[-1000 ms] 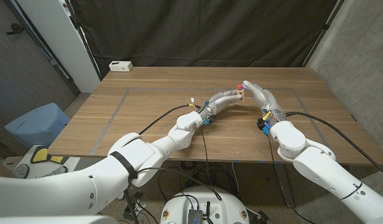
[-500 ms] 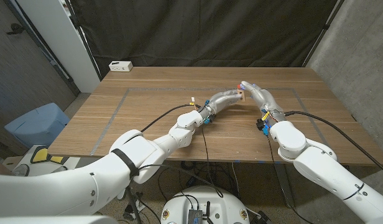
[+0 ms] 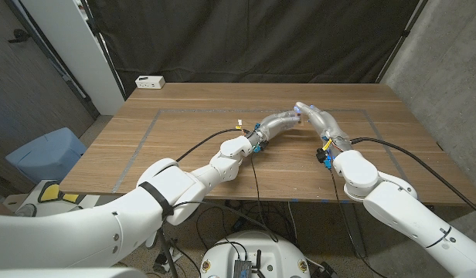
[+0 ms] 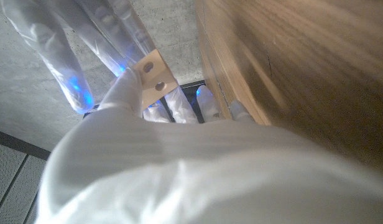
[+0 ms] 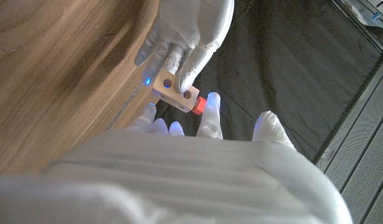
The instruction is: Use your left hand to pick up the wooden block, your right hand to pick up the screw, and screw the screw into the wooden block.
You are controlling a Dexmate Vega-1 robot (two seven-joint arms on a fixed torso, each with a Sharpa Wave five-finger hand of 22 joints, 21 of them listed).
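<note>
Holding: the left hand (image 3: 280,122) grips the wooden block (image 5: 174,89) above the table (image 3: 168,147), fingers pinching it, as the right wrist view shows
Driving: the right hand (image 3: 319,120) meets it, fingers open around the red screw (image 5: 199,104), which touches the block's end
Block: small, stiff, probably light; drilled holes show on two faces; best held by its flat sides, holes left free
Screw: tiny, hard, likely slippery between gloved fingertips; grip the red head, since the shank is hidden
Risk: block twisting in the pinch as the screw turns
</note>
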